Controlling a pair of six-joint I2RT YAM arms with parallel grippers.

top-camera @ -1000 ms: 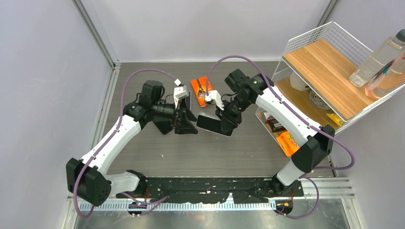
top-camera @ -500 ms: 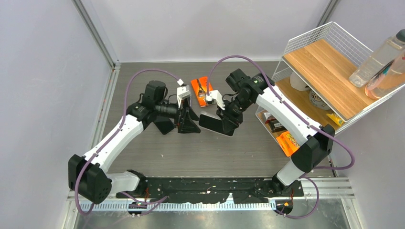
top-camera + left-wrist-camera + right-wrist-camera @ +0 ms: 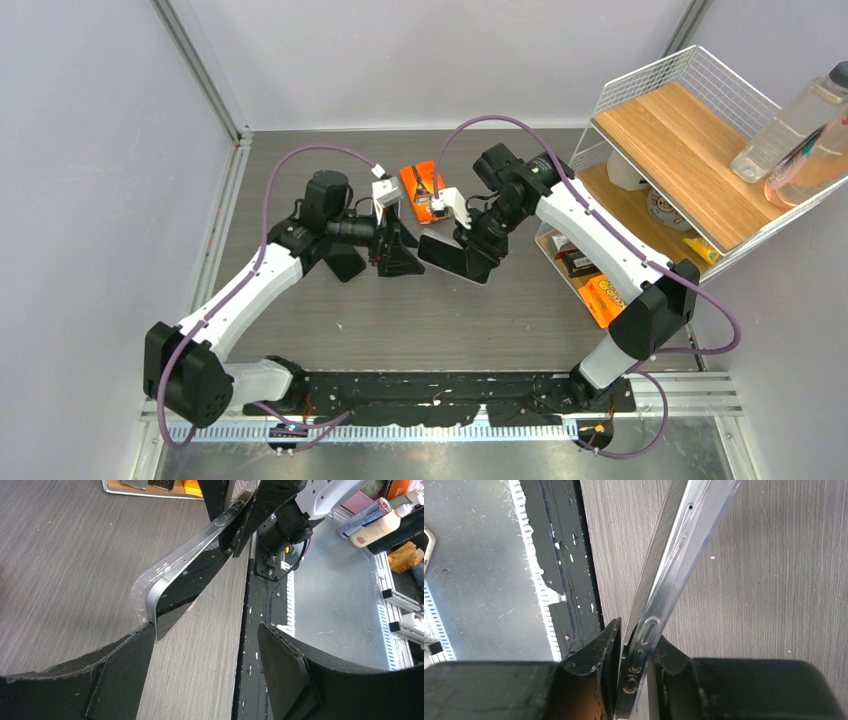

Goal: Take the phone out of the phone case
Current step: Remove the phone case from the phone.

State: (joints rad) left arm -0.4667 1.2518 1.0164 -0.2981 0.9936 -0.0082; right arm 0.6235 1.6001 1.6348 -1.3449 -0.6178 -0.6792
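One phone (image 3: 186, 577) corner touches left hand (image 3: 202, 636)

The left gripper (image 3: 205, 632) slid forward until the phone (image 3: 192, 577) reached between its spread jaws, its corner touching one fingertip (image 3: 142, 639).

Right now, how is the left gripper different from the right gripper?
The left gripper is open; the right gripper is shut on the phone. The left gripper has the phone's corner beside one finger; the right gripper pinches its edge. Both have black fingers.
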